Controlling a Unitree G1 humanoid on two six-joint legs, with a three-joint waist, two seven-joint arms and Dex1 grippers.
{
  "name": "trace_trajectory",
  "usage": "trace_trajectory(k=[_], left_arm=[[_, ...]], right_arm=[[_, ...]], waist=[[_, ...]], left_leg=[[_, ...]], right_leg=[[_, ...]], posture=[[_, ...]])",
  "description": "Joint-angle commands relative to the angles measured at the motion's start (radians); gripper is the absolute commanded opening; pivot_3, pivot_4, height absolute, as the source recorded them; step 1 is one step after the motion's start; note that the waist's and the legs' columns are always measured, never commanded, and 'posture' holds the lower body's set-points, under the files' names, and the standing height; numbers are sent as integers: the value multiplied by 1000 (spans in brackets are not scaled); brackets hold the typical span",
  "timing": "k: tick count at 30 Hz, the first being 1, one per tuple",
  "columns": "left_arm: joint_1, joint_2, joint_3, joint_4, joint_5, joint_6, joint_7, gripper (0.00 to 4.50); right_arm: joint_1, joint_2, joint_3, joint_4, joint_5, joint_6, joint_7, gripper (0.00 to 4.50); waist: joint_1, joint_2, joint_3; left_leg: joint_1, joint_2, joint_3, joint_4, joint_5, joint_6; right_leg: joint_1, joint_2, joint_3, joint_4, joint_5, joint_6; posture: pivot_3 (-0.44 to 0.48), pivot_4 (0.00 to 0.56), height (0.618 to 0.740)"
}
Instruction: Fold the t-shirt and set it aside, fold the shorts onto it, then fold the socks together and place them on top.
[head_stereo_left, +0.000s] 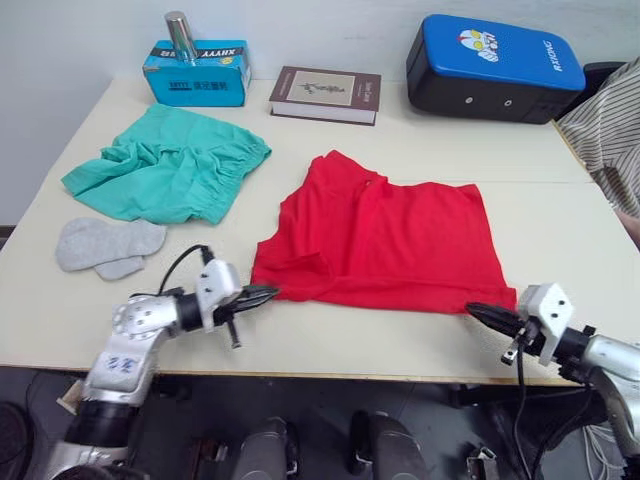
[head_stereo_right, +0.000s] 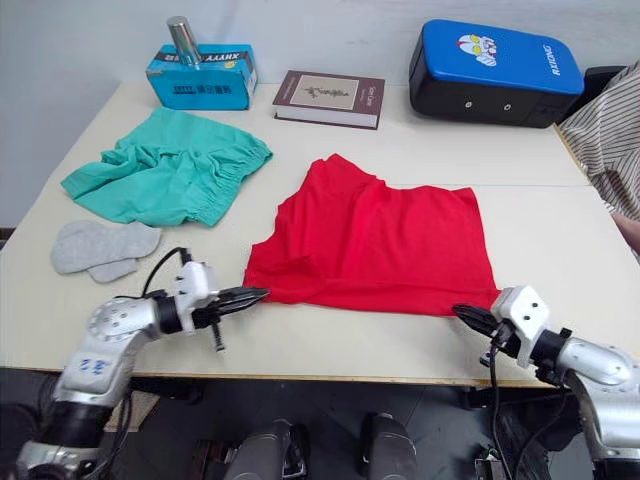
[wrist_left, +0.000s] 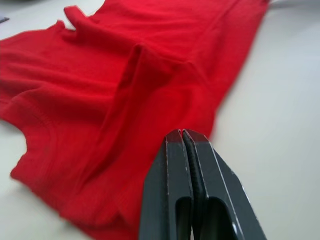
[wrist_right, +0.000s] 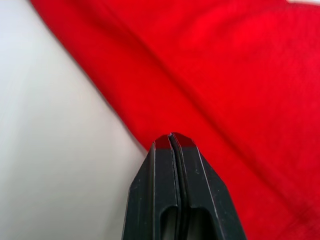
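Along the near edge, both tools sit pressed shut, empty: left tool (head_stereo_left: 268, 292) at the tee's (head_stereo_left: 385, 240) near-left corner, right tool (head_stereo_left: 478, 312) at its near-right. They'll want to open, pinch each corner cleanly, then lift evenly. Farther left: socks (head_stereo_left: 105, 247), then shorts (head_stereo_left: 170, 165), on the tabletop (head_stereo_left: 420, 335).

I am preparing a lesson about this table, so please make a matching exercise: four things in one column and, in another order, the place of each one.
1. t-shirt
2. shorts
3. socks
4. book

a. far edge, beside the blue tissue box
b. near left, in front of the green garment
c. middle, between both grippers
d. far left, crumpled

Pairs: 1-c, 2-d, 3-b, 4-a
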Motion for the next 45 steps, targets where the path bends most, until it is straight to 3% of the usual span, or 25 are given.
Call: trace_trajectory(k=[1,8,12,13,15,21,26,27,31,36,39,45], left_arm=[[-26,-7,-28,68,65,18,56,45],[-10,74,48,126,51,19,47,45],[0,125,139,130,-45,-40,-43,45],[10,142,154,116,-66,-56,-79,0],[47,190,152,68,-81,-94,-160,401],[91,220,90,26,-6,-204,-191,2090],[27,179,14,73,100,-229,-119,2090],[7,170,3,91,124,-241,-101,2118],[-55,145,-30,150,165,-259,-77,2125],[-108,157,-66,228,223,-321,-75,905],[-122,163,-59,254,207,-322,-90,20],[-80,229,-11,214,102,-328,-202,20]], right_arm=[[-31,5,-7,80,-37,-52,-29,0],[-74,-74,-61,284,-73,-137,-44,0],[-58,-105,-126,207,48,-112,57,0],[-46,-119,-127,180,58,-113,91,349],[-26,-154,-108,153,34,-147,144,883],[-35,-197,-36,198,-98,-267,153,2967],[-101,-186,31,293,-176,-329,121,2967],[-113,-188,40,309,-186,-336,116,2782],[-139,-200,65,341,-210,-358,106,1664],[-183,-208,85,374,-214,-379,117,9],[-198,-207,87,404,-204,-408,131,0],[-185,-233,76,453,-166,-476,201,0]], waist=[[-8,0,0],[-10,-2,-1],[-8,-2,-1],[-8,-1,-1],[-8,-1,-1],[-7,-1,-1],[-7,-1,-1],[-7,-2,-1],[-10,-2,-1],[-9,-2,-1],[-9,-2,-1],[-11,-2,-1]], left_leg=[[0,0,0,0,0,0],[6,2,1,0,1,-1],[7,2,1,-1,-1,-1],[7,2,1,-1,-1,-1],[7,3,1,-2,-2,-2],[7,3,2,-3,-2,-3],[7,2,2,-3,-3,-2],[7,3,2,-3,-3,-2],[8,3,2,-3,-3,-2],[9,3,3,-2,-2,-2],[9,3,3,-2,-3,-2],[9,3,3,-3,-3,-2]], right_leg=[[0,0,0,0,0,0],[4,-1,0,-1,0,-1],[5,-3,1,-1,-1,-1],[5,-3,1,-2,-1,-1],[4,-3,0,-1,-1,-2],[4,-3,0,-2,-2,-2],[4,-3,0,-3,-1,-2],[4,-3,0,-3,-1,-2],[4,-3,0,-2,-1,-2],[5,-3,1,-2,-1,-2],[5,-3,1,-2,-1,-2],[5,-3,0,-1,-2,-3]], posture=[[0,150,740],[0,150,740],[0,150,740],[0,150,740],[0,150,740],[0,150,740],[0,150,740],[0,150,740],[0,150,740],[0,150,740],[0,150,740],[0,150,740]])
